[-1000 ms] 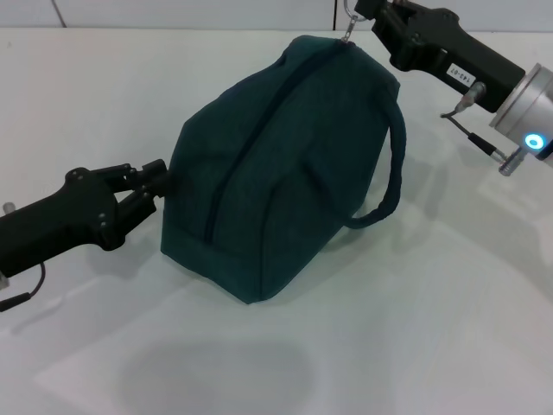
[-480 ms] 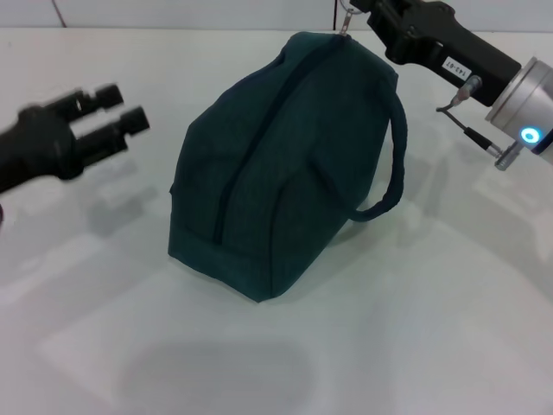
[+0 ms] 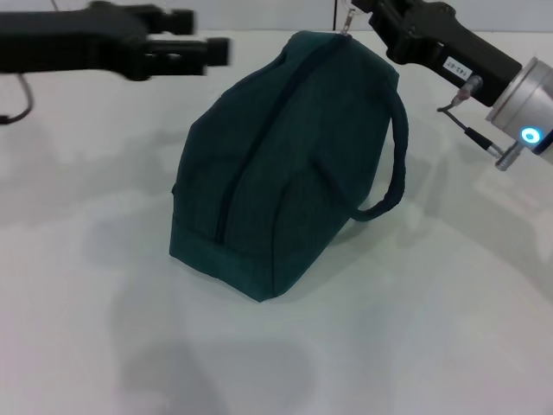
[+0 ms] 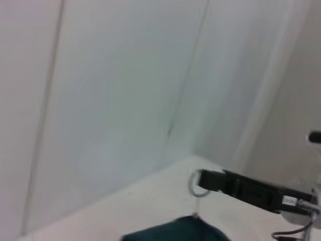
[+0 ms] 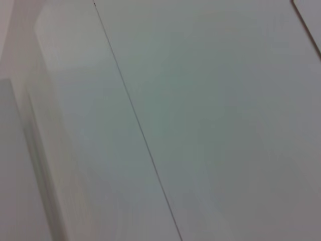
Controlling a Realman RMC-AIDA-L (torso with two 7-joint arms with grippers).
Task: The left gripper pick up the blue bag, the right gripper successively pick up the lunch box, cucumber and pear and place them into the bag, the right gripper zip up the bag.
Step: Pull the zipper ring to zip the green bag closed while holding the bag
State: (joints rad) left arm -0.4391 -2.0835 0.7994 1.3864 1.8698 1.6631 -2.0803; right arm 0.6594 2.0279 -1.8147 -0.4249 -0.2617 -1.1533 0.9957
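A large dark teal-blue fabric bag (image 3: 276, 173) with a loop handle (image 3: 393, 160) stands on the white worktop (image 3: 432, 328), its long zipper seam (image 3: 251, 138) running closed from the near lower end up to the far top corner. At that far corner the right gripper (image 3: 359, 9), reaching in from the robot's right on a black arm with a silver wrist and a lit blue ring, is clamped on the metal ring zipper pull (image 3: 347, 19); the left wrist view shows the ring (image 4: 196, 183) caught at the tip of that gripper above the bag's top edge (image 4: 175, 232). The left gripper (image 3: 212, 47) hangs raised above the worktop at the far left, well apart from the bag, its two black fingers (image 3: 177, 17) spread with nothing between them. The right wrist view shows only pale wall panels.
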